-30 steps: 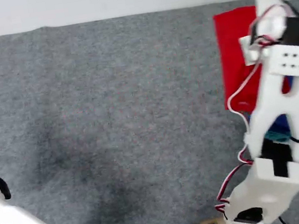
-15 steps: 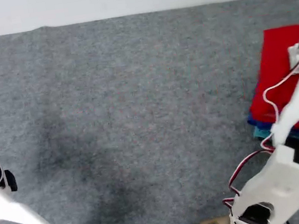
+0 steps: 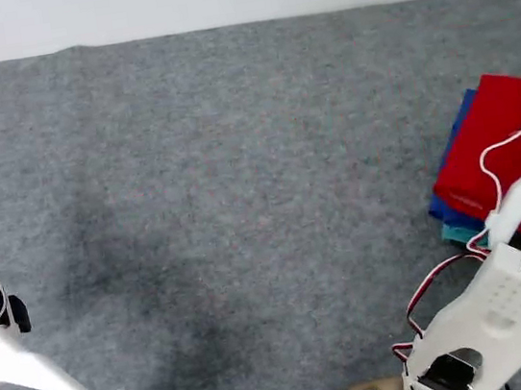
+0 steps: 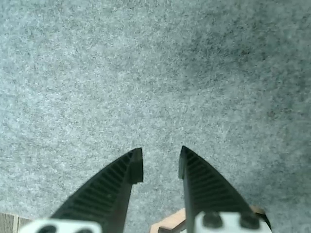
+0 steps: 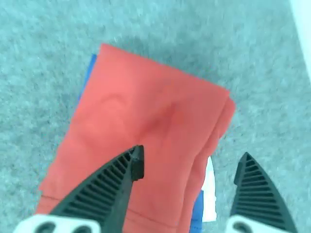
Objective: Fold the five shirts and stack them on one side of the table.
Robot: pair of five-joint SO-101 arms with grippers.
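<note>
surface: grey felt table (image 3: 236, 160) | load: folded shirt stack (image 3: 489, 151) — red on top — right edge

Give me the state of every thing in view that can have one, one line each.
red shirt: folded, on top of the stack at the table's edge
blue shirt: folded, directly under the red shirt
teal shirt: under the blue shirt, an edge sticking out
right gripper: open, empty, above the red shirt
left gripper: slightly open, empty, above bare grey table
</note>
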